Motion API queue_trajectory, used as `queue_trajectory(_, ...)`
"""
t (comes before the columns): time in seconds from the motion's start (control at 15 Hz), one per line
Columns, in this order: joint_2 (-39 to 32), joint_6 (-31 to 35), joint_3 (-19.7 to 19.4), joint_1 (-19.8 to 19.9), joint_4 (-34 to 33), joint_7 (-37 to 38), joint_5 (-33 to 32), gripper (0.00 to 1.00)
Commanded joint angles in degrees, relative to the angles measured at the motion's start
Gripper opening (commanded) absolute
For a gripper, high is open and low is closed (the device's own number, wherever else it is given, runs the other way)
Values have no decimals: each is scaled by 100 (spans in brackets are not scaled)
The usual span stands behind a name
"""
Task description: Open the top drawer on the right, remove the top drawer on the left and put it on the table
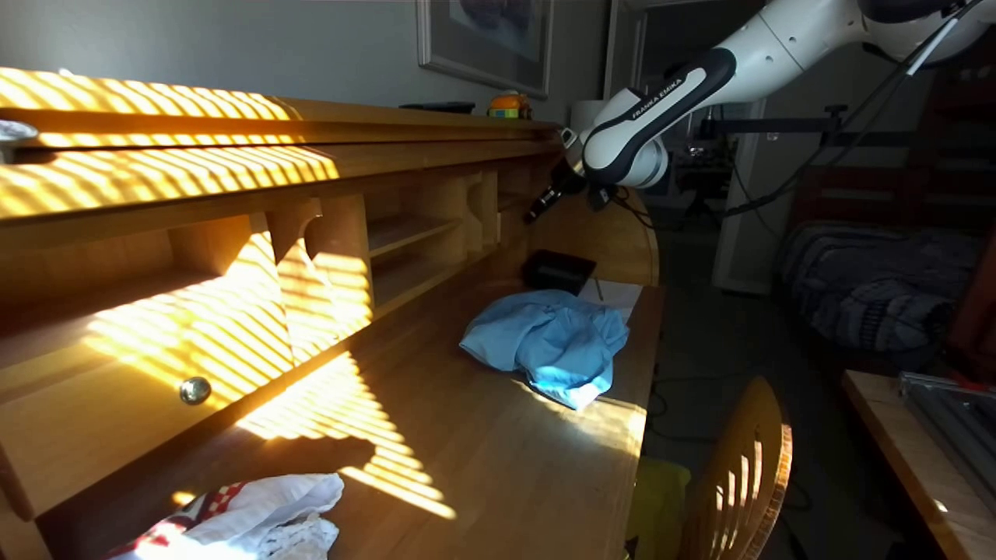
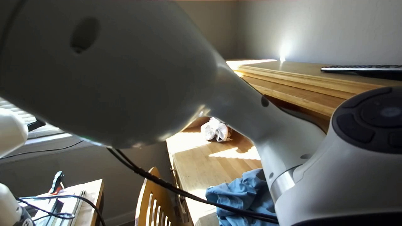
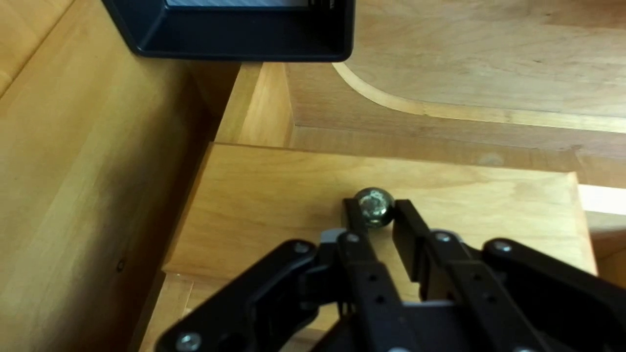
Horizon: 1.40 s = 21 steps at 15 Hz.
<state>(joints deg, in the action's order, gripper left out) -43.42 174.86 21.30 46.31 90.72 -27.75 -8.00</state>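
My claw (image 3: 376,211) is nearly closed, squeezing the shiny round knob (image 3: 375,204) of a wooden drawer (image 3: 274,193), mid-frame in the wrist view. I can't quite tell if the drawer sticks out. The table (image 1: 498,467), lower middle in an exterior view, has a blue cloth (image 1: 556,334) on it.

In an exterior view your arm (image 2: 232,103) hides much of the desk (image 2: 201,166) from you; blue cloth (image 2: 238,191) partly behind the arm, cut by the bottom edge. In the wrist view your gripper (image 3: 377,210) covers part of the drawer front (image 3: 274,205); black tray (image 3: 244,54) cut by the top edge.
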Motion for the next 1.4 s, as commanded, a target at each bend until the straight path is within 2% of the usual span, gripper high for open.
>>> queue_trajectory(0.0, 220, -317, -206, -63, 418, -156, -22, 5)
queue_trajectory(0.53, 448, -473, 90, 146, 733, -497, 138, 5)
queue_trajectory(0.8, 505, -423, -166, 44, 811, -573, 50, 5)
queue_trajectory(1.0, 569, -360, -682, -239, 997, -461, -41, 5)
queue_trajectory(1.27, 578, -362, -762, -300, 1243, -528, 17, 5)
queue_trajectory(1.33, 619, -331, -931, -454, 1278, -429, -34, 46)
